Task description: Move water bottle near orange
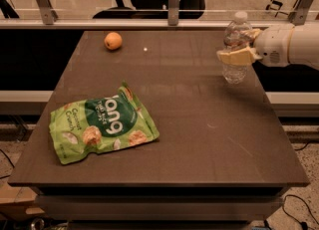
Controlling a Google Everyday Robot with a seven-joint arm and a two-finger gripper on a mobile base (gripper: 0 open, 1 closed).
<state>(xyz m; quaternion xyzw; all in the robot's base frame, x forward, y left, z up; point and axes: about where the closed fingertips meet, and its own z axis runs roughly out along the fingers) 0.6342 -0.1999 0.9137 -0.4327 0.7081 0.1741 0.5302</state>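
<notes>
The water bottle (235, 35), clear and ribbed with a white cap, stands upright near the table's far right edge. My gripper (238, 50) reaches in from the right and is shut on the bottle around its middle, one cream finger (236, 57) across its front. The bottle's base looks at or just above the tabletop. The orange (113, 40) sits at the far left of the table, well apart from the bottle.
A green snack bag (102, 124) lies flat on the front left of the dark table (199, 139). A small white speck (145, 50) lies near the orange. A metal rail and office chairs stand behind the table.
</notes>
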